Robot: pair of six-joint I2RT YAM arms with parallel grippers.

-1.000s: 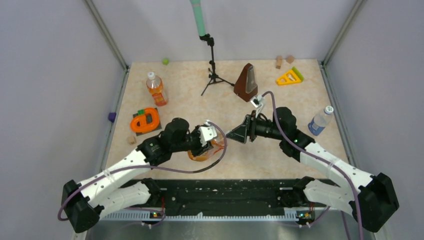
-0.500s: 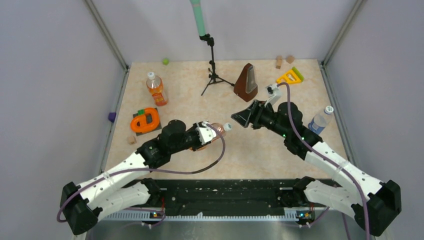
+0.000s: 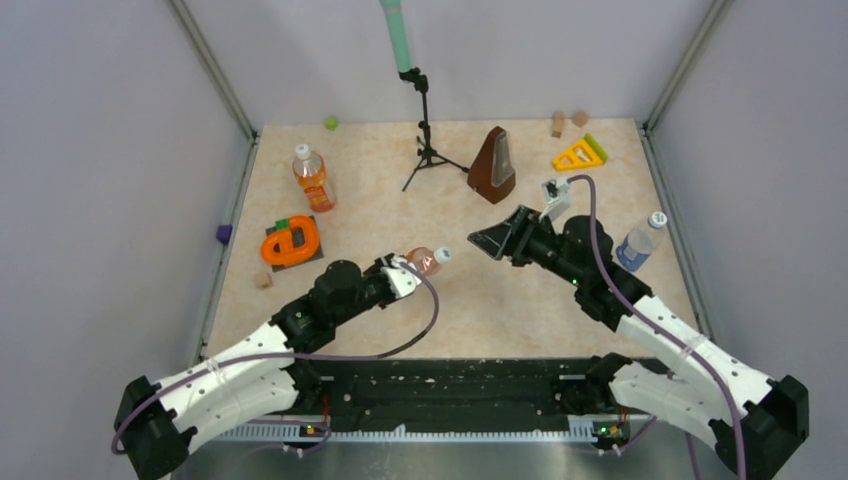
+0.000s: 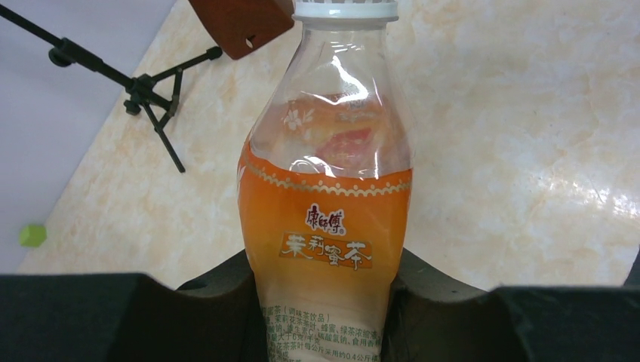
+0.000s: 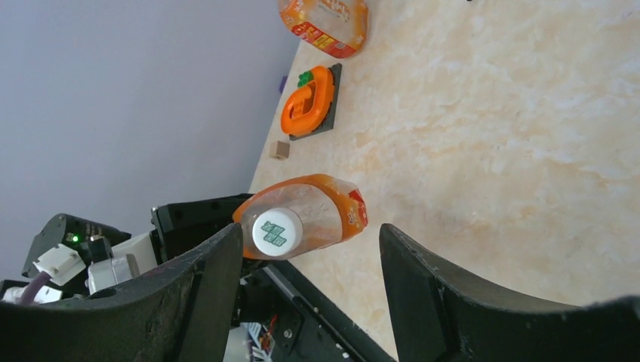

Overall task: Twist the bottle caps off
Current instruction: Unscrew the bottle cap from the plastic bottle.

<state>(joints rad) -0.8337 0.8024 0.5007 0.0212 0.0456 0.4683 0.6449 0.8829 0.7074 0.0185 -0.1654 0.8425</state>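
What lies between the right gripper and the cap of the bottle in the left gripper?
Nothing: in the top view only bare tabletop separates the right gripper from the cap.

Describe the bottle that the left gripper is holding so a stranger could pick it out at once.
Start at the beige marbled table, near its middle: the left gripper clamps a squat bottle of orange tea on its side, white cap pointing at the right gripper. Unlike the slim orange bottle standing far left and the blue-labelled clear bottle at the right, it alone is held.
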